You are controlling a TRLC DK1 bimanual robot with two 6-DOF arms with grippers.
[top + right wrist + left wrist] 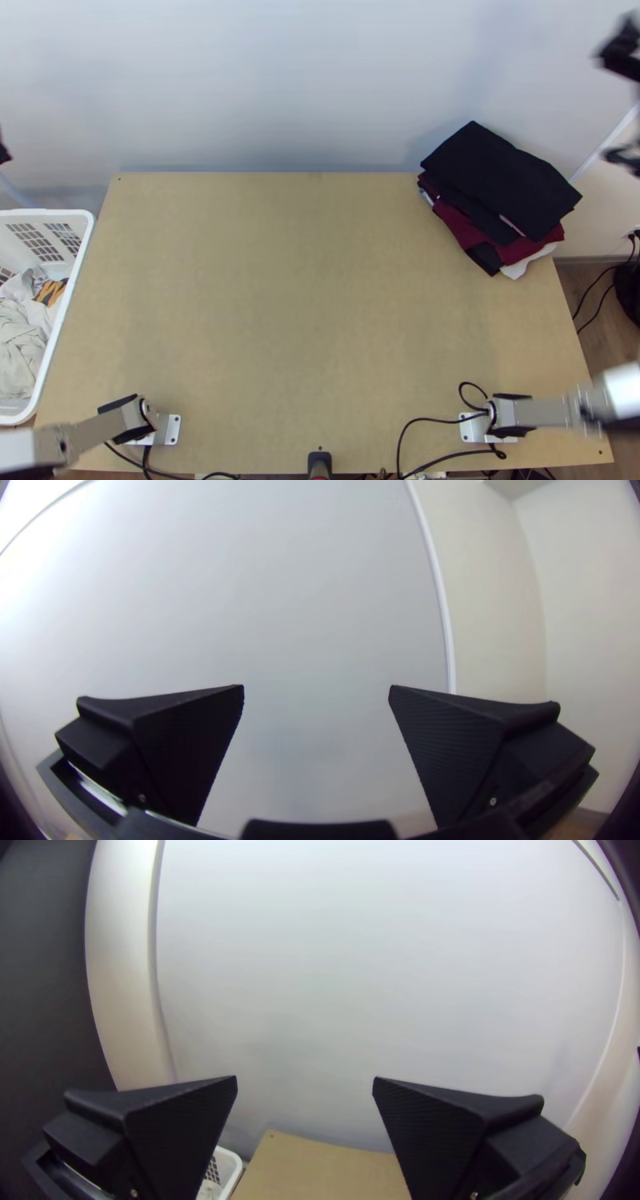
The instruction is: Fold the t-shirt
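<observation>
At the right edge of the top view, my right gripper [605, 106] stands open beside the folded stack; in the right wrist view the same gripper [317, 687] has a wide gap between its fingers. A dark tip of my left gripper [4, 154] shows at the top view's left edge, above the basket. The left wrist view has this gripper [305, 1078] open, holding nothing. Folded garments lie piled at the table's back right: a black one [496, 180] on top, maroon cloth [464, 228] and a white piece [524, 264] lower down.
A white basket [60, 320] at the table's left holds bunched light cloth [20, 344] and an orange-and-black piece. The wooden table [296, 304] has bare surface across its middle. Black cables [408, 424] run along the near edge by the arm bases. A pale wall stands behind.
</observation>
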